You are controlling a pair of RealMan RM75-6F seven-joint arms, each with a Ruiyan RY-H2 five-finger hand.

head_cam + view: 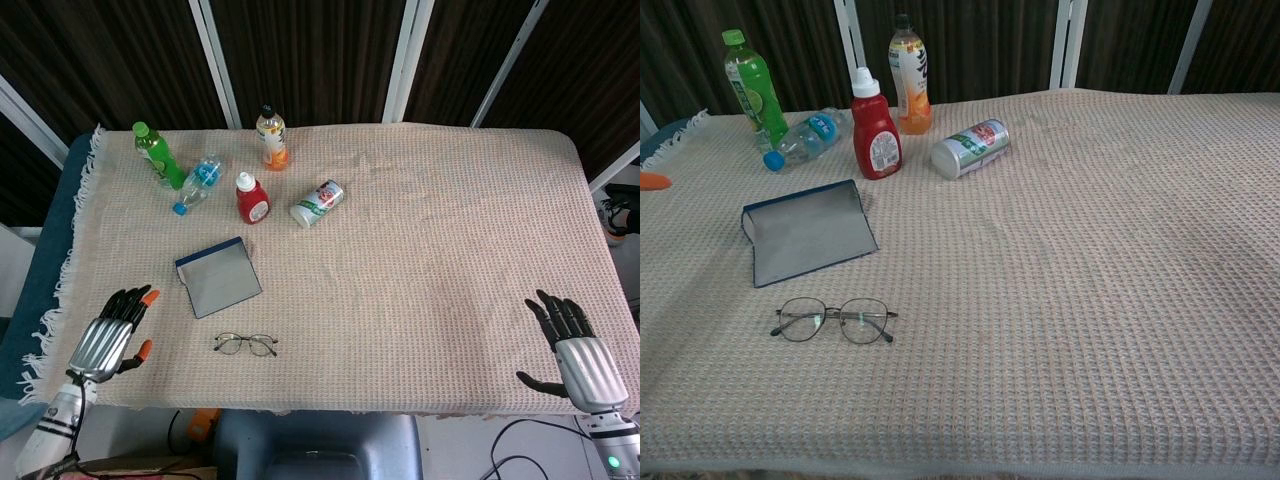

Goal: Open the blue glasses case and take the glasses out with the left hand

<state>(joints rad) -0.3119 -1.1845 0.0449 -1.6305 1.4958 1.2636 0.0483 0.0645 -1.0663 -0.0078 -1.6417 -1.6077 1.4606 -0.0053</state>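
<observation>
With the glasses (245,344) lying flat on the surface (420,240) just in front of the blue glasses case (218,277), neither robot hand holds anything. Left robot hand (108,338) hovers at the near-left edge, fingers spread, well apart from the case. Right robot hand (566,345) at the near-right edge, fingers spread too. Case lies flat, glasses outside it, not touching. Behind it: green bottle (158,155), clear bottle (199,180) on its side, ketchup bottle (251,198), orange drink bottle (271,137), tipped can (318,203).
</observation>
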